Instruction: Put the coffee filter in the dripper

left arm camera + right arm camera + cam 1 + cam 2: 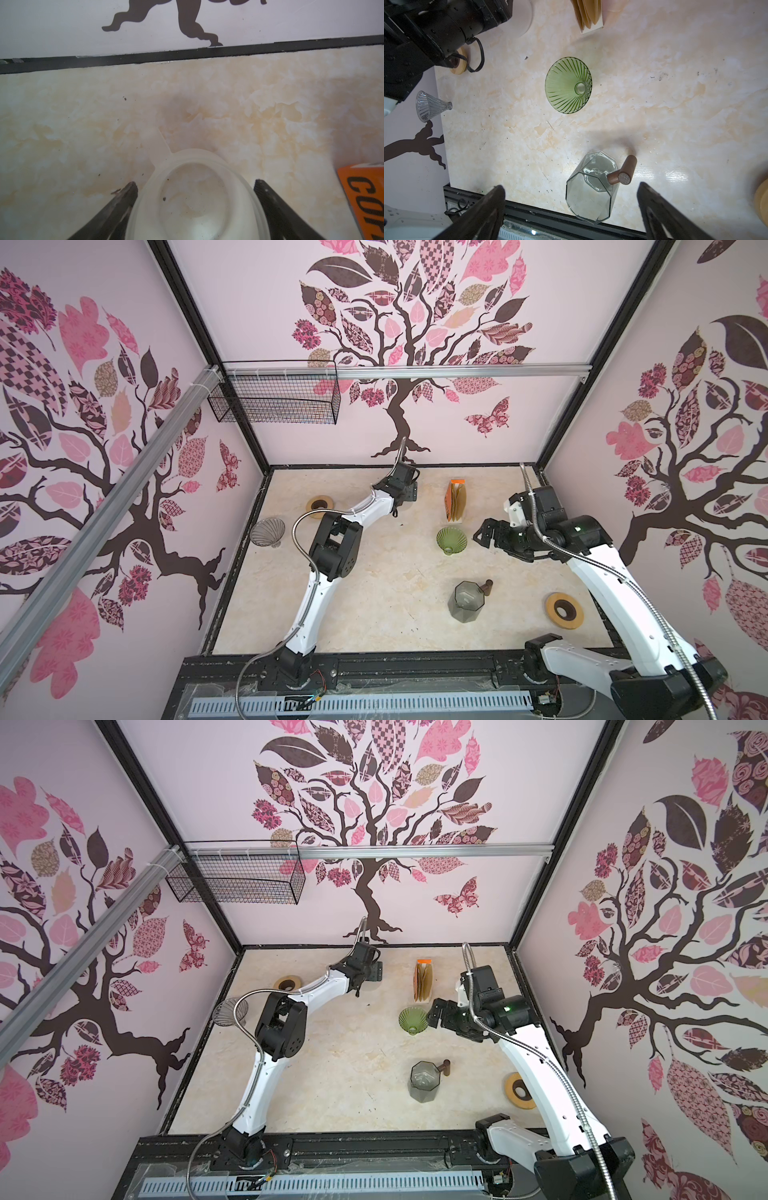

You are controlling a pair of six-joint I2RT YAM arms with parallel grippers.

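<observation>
**A:** Filters first: where do they stand?

**B:** The brown paper coffee filters (459,499) stand upright in their orange and white cardboard holder (448,502), near the back of the marble-pattern table (374,593). No finger touches them.

**A:** And the dripper?

**B:** The green ribbed glass dripper (451,540) lies tilted just in front of the holder, with nothing in it.

**A:** Which step is in hand?

**B:** I judge that the pick of a filter is not yet begun. The left gripper (195,182) has its fingers wide, one at each side of a white translucent plastic cup with a small tab (197,207). This cup is maybe the dripper that is meant. If the fingers press it, I cannot tell. The holder shows at the edge of the left wrist view, apart from the nearer finger.

**A:** The right gripper?

**B:** The right gripper (484,533) hangs wide and empty, near the green dripper. The filters are well apart from its fingers.

**A:** What does the next move call for?

**B:** I think a dripper must stand mouth up. Then one single filter is pinched by its top edge, gently, so its neighbours stay in the holder.
</observation>
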